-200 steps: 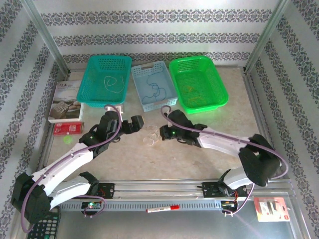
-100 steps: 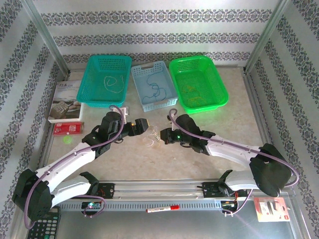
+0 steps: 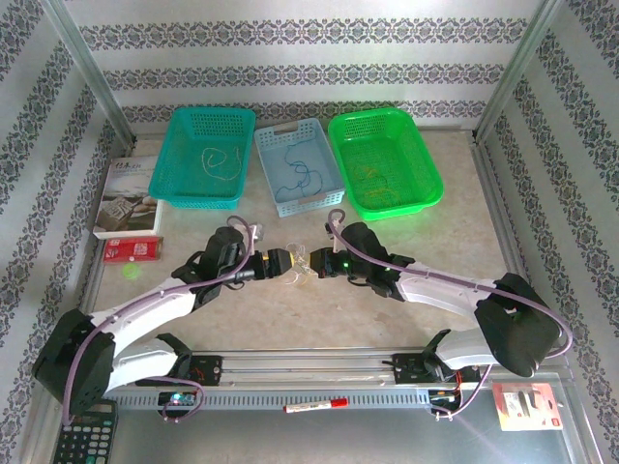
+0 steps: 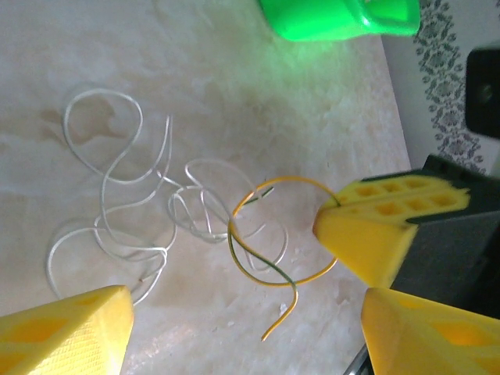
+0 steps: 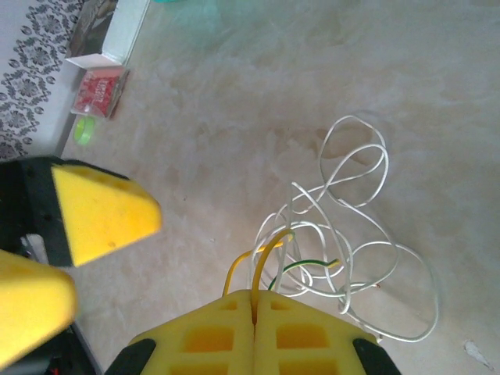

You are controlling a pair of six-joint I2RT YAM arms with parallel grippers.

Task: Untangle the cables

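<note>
Yellow block fingers of the right gripper (image 5: 255,295), with square cut-outs, are pressed flat together on the thin yellow-orange wire (image 5: 266,262). Two strands of it rise out of the seam between them. From the left wrist view this wire (image 4: 251,266) curls in one open loop, a green streak running along part of it, and its free tail curves down toward the near edge.

Just beside it, and crossing it at the loop, lie the whitish wires (image 4: 164,219): fine, glossy strands in several loose, overlapping curls, resting flat on the beige marbled tabletop (image 4: 234,86). Seen from above, this small bunch of cables (image 3: 298,266) sits at mid-table, between the two gripper tips.

The left gripper (image 4: 244,312) hangs over the bunch with its yellow fingers spread well apart, gripping nothing. The whitish curls and the yellow loop lie in the space between them.

At the far side, a teal plastic basket (image 3: 213,111) holds a pale wire (image 3: 221,159). A light blue plastic basket (image 3: 290,130) holds a dark blue wire (image 3: 302,174). A bright green plastic basket (image 3: 372,114) holds faint yellowish strands (image 3: 372,174).
</note>
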